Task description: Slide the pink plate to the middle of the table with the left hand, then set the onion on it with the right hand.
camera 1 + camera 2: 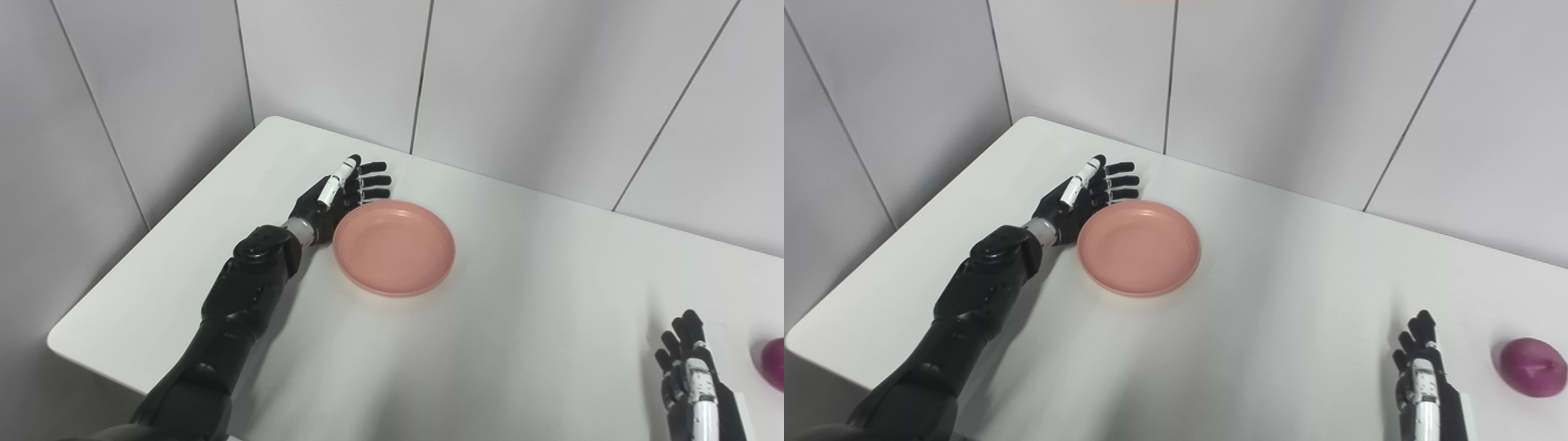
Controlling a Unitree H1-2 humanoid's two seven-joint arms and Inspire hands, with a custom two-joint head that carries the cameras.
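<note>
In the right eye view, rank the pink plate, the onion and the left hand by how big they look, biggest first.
1. Pink plate, clearly largest.
2. Left hand, open beside the plate's rim.
3. Onion, smallest, though it is nearer the camera, so its margin against the hand is unsure.

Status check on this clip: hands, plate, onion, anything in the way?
Left hand open, against pink plate far-left rim. Right hand open, idle beside onion. Plate empty. Path clear.
</note>
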